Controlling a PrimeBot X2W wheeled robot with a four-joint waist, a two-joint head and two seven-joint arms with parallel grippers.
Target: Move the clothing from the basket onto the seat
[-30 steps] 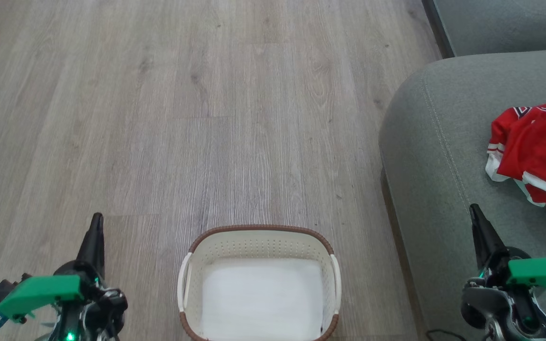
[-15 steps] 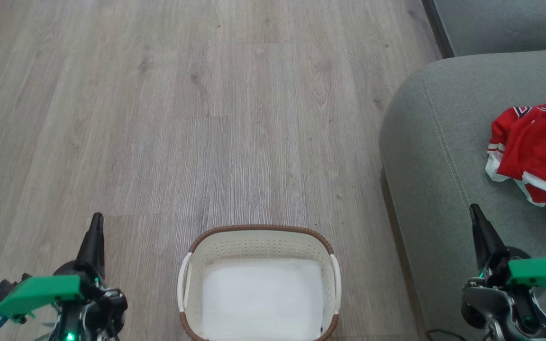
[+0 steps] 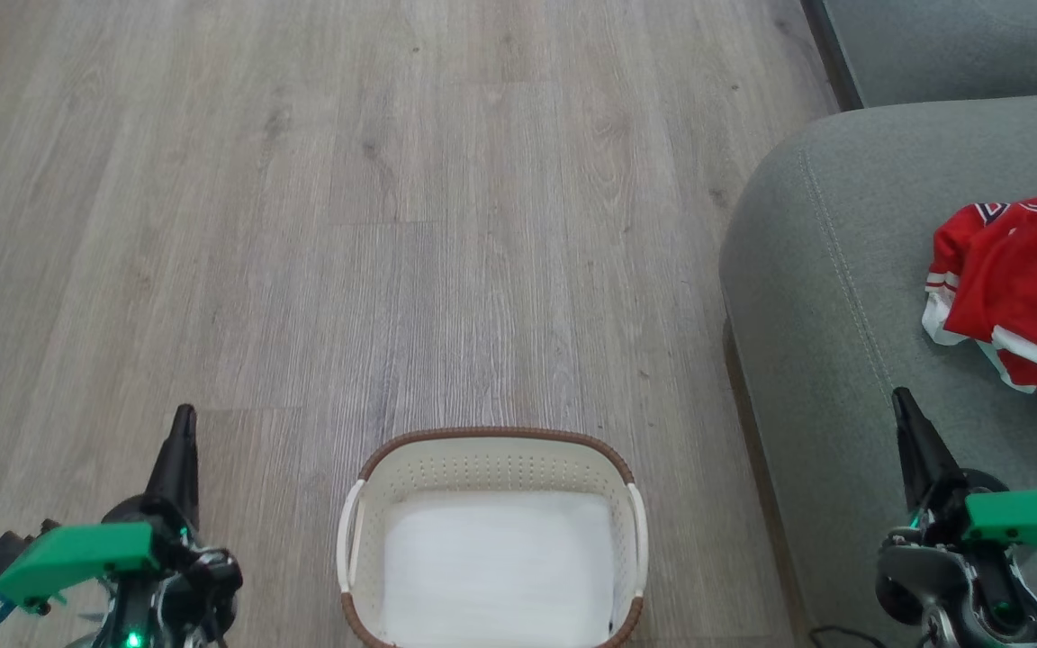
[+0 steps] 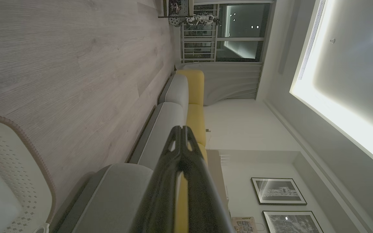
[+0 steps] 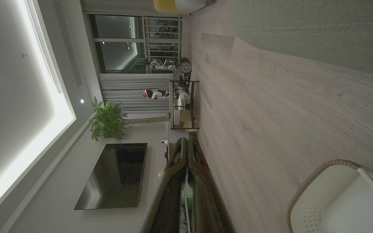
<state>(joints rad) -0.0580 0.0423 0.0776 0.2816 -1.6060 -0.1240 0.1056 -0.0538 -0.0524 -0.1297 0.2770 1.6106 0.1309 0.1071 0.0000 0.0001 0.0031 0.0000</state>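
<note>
Red jersey (image 3: 1018,288) lies on the sofa cushion (image 3: 825,270), up-right of the closed, empty right pincer (image 3: 902,405), far from the closed left pincer (image 3: 184,421).

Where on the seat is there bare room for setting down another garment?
The seat is bare between its stitched seam and the red clothing, and between the clothing and the right claw. It is crowded where the clothing lies.

Home living room: sofa (image 3: 829,297), television (image 5: 115,176), houseplant (image 5: 106,122)
</note>
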